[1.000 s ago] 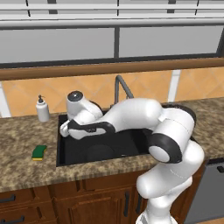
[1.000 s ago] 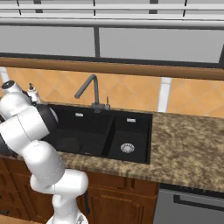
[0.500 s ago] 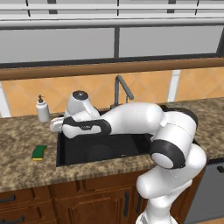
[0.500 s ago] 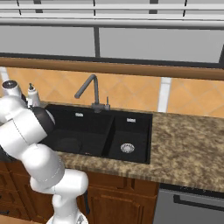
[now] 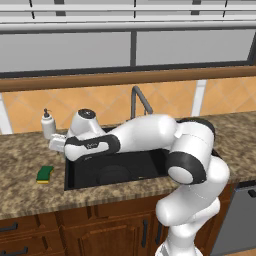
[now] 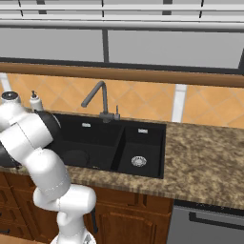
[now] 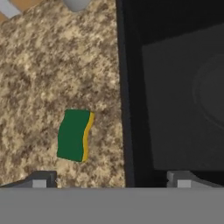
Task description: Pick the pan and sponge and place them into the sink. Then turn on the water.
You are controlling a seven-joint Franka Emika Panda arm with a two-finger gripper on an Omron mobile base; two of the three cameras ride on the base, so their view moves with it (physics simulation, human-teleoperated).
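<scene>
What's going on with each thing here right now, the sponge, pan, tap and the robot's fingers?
sponge: flat on the counter left of the sink, green face up, untouched.
pan: already lying in the wide basin.
sink: no sponge in it yet.
faucet: no water running.
fingers: spread wide, holding nothing.

The sink is set into the surface, with the pan lying in its wide left basin and the narrow basin to the right; the faucet rises behind the divide between them. The sponge lies on the surface just left of the sink's left rim, apart from it, and the soap dispenser stands behind it, near the wall. The gripper hangs above the sink's left rim, between sponge and basin
</scene>
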